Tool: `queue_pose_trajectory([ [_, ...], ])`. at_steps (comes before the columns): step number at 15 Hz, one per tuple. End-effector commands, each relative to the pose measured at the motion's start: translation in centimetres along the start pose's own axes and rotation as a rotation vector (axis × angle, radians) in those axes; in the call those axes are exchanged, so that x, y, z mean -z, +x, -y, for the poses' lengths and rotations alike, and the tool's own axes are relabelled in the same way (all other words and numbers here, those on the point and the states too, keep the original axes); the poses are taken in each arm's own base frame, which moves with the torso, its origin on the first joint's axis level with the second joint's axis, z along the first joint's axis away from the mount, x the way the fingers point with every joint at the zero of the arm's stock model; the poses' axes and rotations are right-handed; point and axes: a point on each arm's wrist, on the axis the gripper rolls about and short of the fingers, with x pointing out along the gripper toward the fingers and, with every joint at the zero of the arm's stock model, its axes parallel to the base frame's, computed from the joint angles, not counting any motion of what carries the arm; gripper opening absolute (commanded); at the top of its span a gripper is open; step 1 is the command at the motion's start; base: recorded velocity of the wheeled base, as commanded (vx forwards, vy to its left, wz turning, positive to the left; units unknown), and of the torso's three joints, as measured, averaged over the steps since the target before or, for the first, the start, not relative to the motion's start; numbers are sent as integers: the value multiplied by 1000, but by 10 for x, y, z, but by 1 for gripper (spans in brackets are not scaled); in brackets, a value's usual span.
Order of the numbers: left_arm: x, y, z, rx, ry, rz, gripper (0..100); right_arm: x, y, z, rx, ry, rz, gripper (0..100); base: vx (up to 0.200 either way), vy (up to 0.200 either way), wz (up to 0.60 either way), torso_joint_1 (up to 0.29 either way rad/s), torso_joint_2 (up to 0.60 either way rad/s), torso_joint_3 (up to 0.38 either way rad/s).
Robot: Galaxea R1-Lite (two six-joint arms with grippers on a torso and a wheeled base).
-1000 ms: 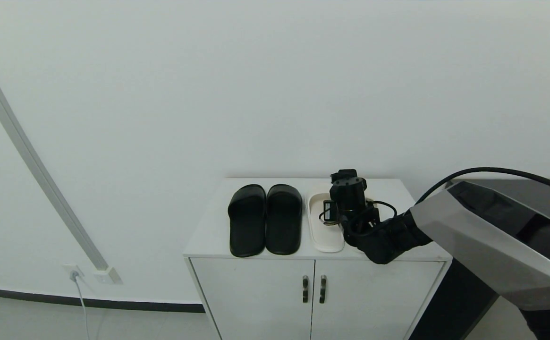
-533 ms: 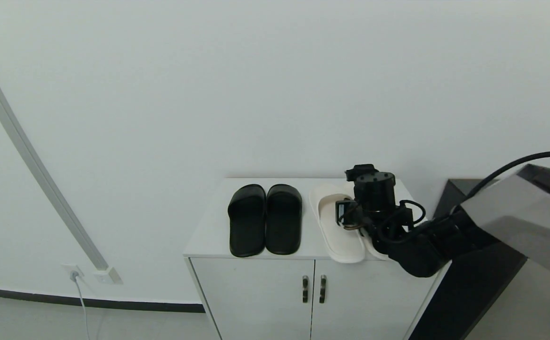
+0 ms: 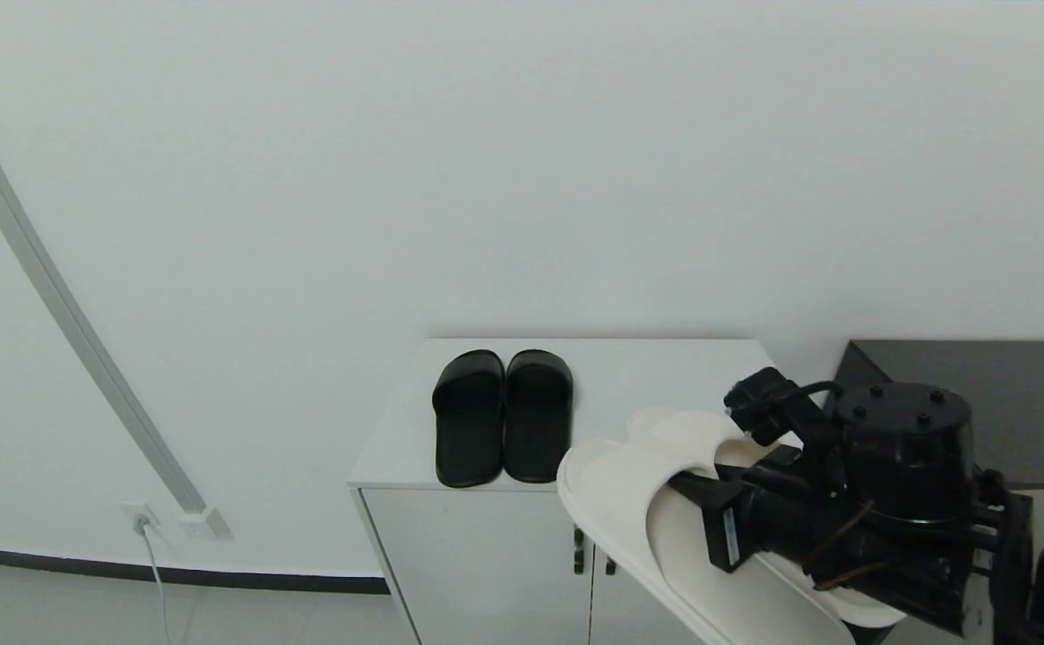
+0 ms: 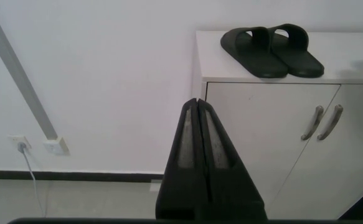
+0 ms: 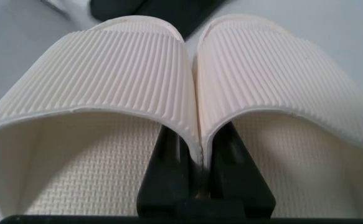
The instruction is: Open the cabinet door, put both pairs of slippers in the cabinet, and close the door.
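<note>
My right gripper (image 3: 696, 488) is shut on the pair of white slippers (image 3: 656, 502), holding them in the air in front of the cabinet's right side. Each finger (image 5: 169, 165) sits inside one slipper, pinching the two inner strap walls of the white slippers (image 5: 197, 99) together. The black slippers (image 3: 504, 417) lie side by side on the white cabinet's top (image 3: 396, 439). Both cabinet doors (image 3: 486, 564) are shut, their handles (image 3: 579, 560) partly hidden by the white pair. My left gripper (image 4: 197, 106) is shut and empty, left of the cabinet, facing the black slippers (image 4: 273, 50) and door handles (image 4: 324, 122).
A white wall stands behind the cabinet. A grey conduit (image 3: 56, 296) runs down it to a socket with a plugged cable (image 3: 141, 520) at the lower left. A dark surface (image 3: 970, 394) lies right of the cabinet.
My right gripper has lifted the white slippers off the cabinet top and drawn them back toward the camera and to the right. The black slippers have stayed put.
</note>
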Motion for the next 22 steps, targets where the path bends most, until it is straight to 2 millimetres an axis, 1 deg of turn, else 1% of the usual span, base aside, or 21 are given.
queue_pose_trajectory([
  [1, 0, 0, 0, 0, 0, -2, 0, -5, -22, -3, -24, 1, 37, 0, 0, 0, 0, 0, 0, 0],
  [2, 0, 0, 0, 0, -2, -2, 0, -5, -22, -3, -26, 1, 36, 0, 0, 0, 0, 0, 0, 0],
  [8, 0, 0, 0, 0, 0, -2, 0, 0, -24, -5, -41, -4, 18, 0, -200, 0, 0, 4, 2, 3],
  [22, 0, 0, 0, -3, 1, -2, 0, 7, -24, -3, -33, -12, 0, 0, 0, 0, 0, 0, 0, 0],
])
